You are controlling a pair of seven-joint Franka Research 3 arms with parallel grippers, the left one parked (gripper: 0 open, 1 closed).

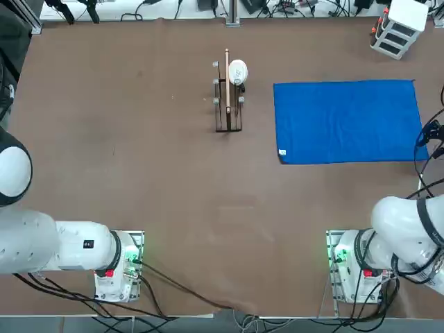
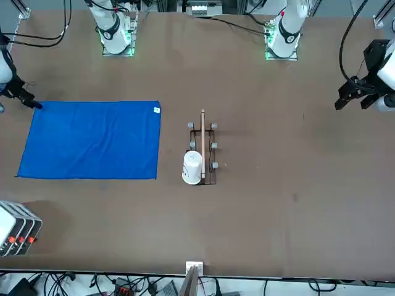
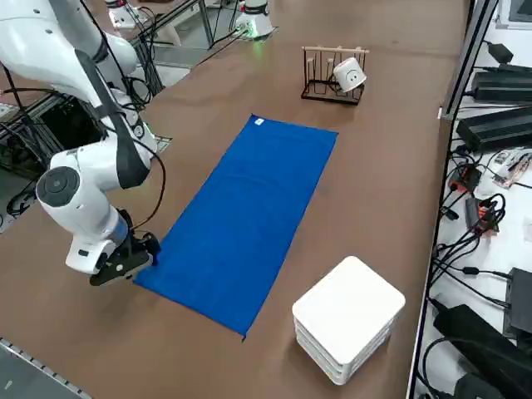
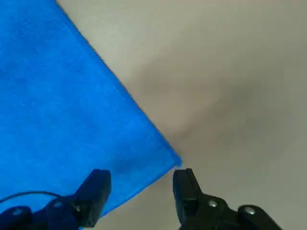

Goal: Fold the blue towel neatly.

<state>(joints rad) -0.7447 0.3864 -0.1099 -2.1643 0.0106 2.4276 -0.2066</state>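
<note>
My open end effector point(image 4: 141, 191) straddles an edge near a corner of the blue towel point(image 4: 81, 100), flat on the worktop point(image 1: 173, 194). Soft and light, probably; I'd pinch that corner, though height is hard to judge.

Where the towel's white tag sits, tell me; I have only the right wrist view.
Observer: On the blue towel's near left corner, at the opposite end from your right pincer, which is open over the near right corner.

Operator: Name whatever stands left of the towel.

Observer: A dark wire rack with a white mug on it, apart from the cloth.

Operator: Now check past the far edge.

Observer: A white-topped stack stands beyond it, toward the right end, not touching the towel.
</note>
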